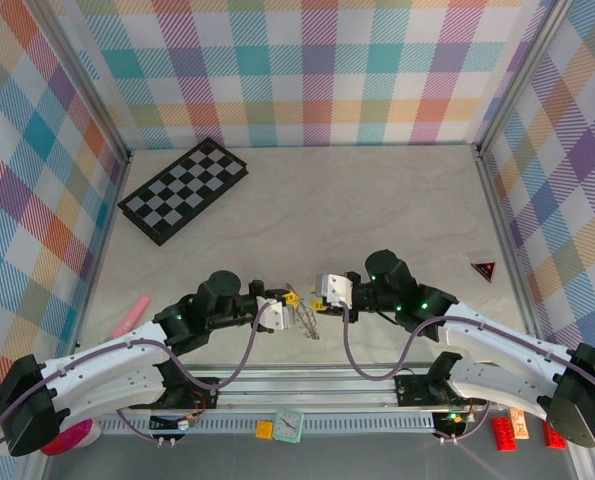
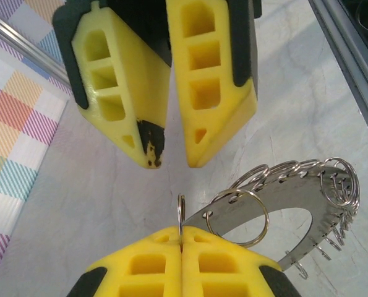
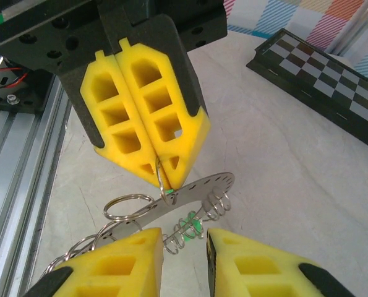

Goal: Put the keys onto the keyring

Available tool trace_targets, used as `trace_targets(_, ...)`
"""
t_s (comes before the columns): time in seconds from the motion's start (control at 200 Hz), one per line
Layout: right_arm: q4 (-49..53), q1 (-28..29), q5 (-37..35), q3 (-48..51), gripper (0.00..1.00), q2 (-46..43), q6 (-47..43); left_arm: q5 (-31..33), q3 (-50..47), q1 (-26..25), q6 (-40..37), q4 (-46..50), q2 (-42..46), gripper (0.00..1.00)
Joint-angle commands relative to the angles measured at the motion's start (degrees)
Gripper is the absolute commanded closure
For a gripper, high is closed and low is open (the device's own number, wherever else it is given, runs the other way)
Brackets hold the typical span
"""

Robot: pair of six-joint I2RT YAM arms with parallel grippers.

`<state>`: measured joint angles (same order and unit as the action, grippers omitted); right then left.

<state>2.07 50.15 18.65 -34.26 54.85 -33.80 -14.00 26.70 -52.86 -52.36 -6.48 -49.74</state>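
Note:
The keyring (image 2: pixel 295 201) (image 1: pixel 306 321) is a flat grey metal crescent with punched holes and several small wire rings hanging from it. It hangs high above the table between both arms. My left gripper (image 2: pixel 182 246) is shut on one small split ring at the crescent's tip; from the right wrist it shows pinching that ring (image 3: pixel 163 176). My right gripper (image 3: pixel 185 241) faces it with its jaws apart, and a cluster of small rings lies beyond its fingertips. A mint-green bit, seemingly a glint, shows among those rings; no key blade can be made out.
A folded chessboard (image 1: pixel 184 188) lies at the back left, a red triangle (image 1: pixel 485 269) at the right wall and a pink object (image 1: pixel 129 315) at the left. The aluminium rail (image 1: pixel 307 381) runs along the near edge under the arms.

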Motion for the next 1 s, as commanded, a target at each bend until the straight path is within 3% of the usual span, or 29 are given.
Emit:
trace_targets(0.0, -2.6, -0.3, 1.8, 0.3, 0.74, -0.3, -2.0, 0.0, -0.2, -0.7, -2.0, -4.1, 1.0, 1.0)
trace_targets(0.325, -4.2, 0.0, 4.9, -0.5, 0.72, 1.3, -2.2, -1.7, 0.0, -0.7, -1.2, -3.6, 0.9, 1.0)
trace_targets(0.995, -5.0, 0.9, 5.6, -1.9, 0.81, 4.5, -2.9, -4.0, -0.1, -0.7, 3.7, -4.8, 0.3, 1.0)
